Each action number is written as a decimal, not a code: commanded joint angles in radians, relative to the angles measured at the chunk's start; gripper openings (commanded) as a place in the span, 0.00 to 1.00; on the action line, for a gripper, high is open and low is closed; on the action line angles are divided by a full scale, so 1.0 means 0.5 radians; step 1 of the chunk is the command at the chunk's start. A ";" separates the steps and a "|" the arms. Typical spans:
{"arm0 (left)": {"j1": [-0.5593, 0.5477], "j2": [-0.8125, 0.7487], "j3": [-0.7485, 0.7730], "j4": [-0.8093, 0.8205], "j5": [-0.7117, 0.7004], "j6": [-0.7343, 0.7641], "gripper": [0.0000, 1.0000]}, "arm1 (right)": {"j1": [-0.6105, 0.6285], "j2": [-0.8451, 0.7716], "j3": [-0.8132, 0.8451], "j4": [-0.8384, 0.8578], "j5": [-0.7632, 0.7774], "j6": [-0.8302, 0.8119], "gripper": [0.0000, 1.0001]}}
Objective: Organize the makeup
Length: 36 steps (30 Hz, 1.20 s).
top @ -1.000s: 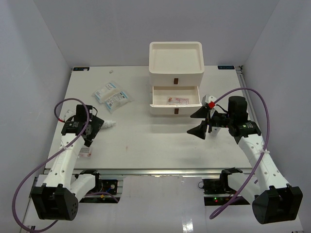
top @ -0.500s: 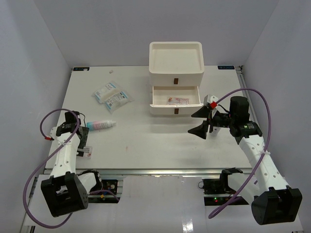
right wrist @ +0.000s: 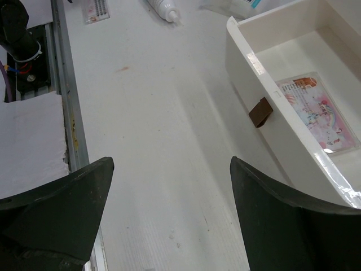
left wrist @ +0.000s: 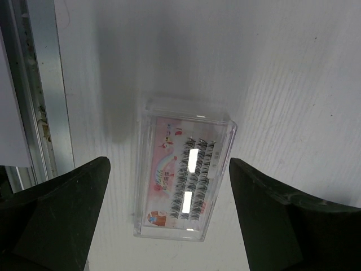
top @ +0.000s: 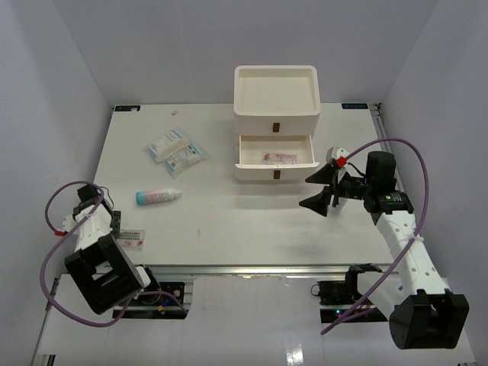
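Observation:
A clear case of false lashes with a pink card (left wrist: 186,180) lies flat on the table near the front rail. My left gripper (left wrist: 169,226) hangs open above it, one finger on each side, not touching; in the top view the case (top: 131,237) is just right of that gripper (top: 113,226). A pink-blue tube (top: 158,197) lies left of centre. Clear packets with white-blue contents (top: 175,150) lie behind it. My right gripper (top: 324,189) is open and empty above bare table, right of the open drawer (right wrist: 248,56). A pink-labelled packet (right wrist: 313,110) lies in that drawer.
The white two-drawer box (top: 274,114) stands at the back centre with its lower drawer pulled out and a brown handle (right wrist: 260,111) on the front. A metal rail (left wrist: 42,84) runs along the table's near edge. Grey walls close in the left, right and back.
My left arm has pulled back to the near left corner, uncovering the pink-blue tube. The right gripper has shifted slightly to the right. The makeup has not moved.

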 commanded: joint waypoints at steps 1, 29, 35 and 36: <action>0.029 0.079 0.000 0.151 0.030 0.097 0.98 | -0.054 0.008 -0.011 0.068 -0.095 0.027 0.90; 0.032 0.023 0.020 0.233 0.246 0.290 0.16 | -0.102 -0.039 -0.023 0.096 -0.187 0.070 0.90; 0.026 -0.435 0.124 0.208 0.570 0.321 0.10 | -0.155 -0.056 -0.020 0.093 -0.192 0.073 0.90; 0.017 -0.480 0.144 0.229 0.724 0.315 0.08 | -0.162 -0.063 -0.020 0.092 -0.192 0.073 0.90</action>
